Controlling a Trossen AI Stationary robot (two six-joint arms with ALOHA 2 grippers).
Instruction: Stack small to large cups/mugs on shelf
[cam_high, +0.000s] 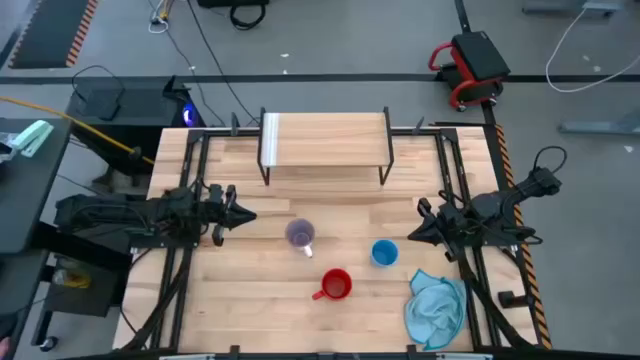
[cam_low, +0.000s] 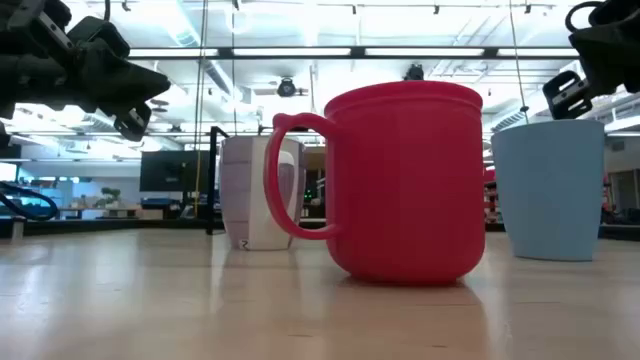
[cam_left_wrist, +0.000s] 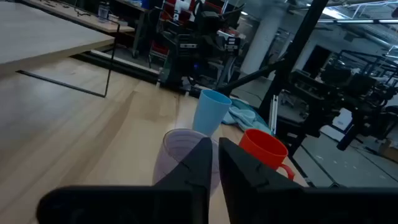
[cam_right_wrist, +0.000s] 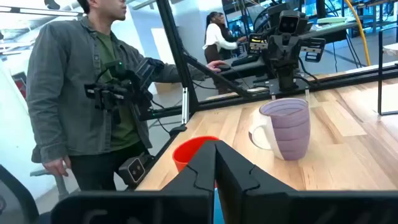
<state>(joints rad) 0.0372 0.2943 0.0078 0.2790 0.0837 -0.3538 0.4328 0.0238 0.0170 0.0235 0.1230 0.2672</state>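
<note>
Three cups stand upright on the tabletop. The purple-grey mug (cam_high: 300, 235) is in the middle, the light blue cup (cam_high: 385, 253) is to its right, and the red mug (cam_high: 336, 285) with its handle is nearer the front. The shelf (cam_high: 325, 140) stands at the far side with nothing on it, its white strip at the left end. My left gripper (cam_high: 250, 215) is shut and held above the table, left of the purple mug (cam_left_wrist: 183, 152). My right gripper (cam_high: 412, 238) is shut and held just right of and above the blue cup (cam_low: 550, 190).
A crumpled light blue cloth (cam_high: 437, 308) lies at the front right corner. Black frame rails (cam_high: 185, 190) run along both table sides. Bare wood lies between the cups and the shelf. A person (cam_right_wrist: 87, 93) stands beyond the table's left side.
</note>
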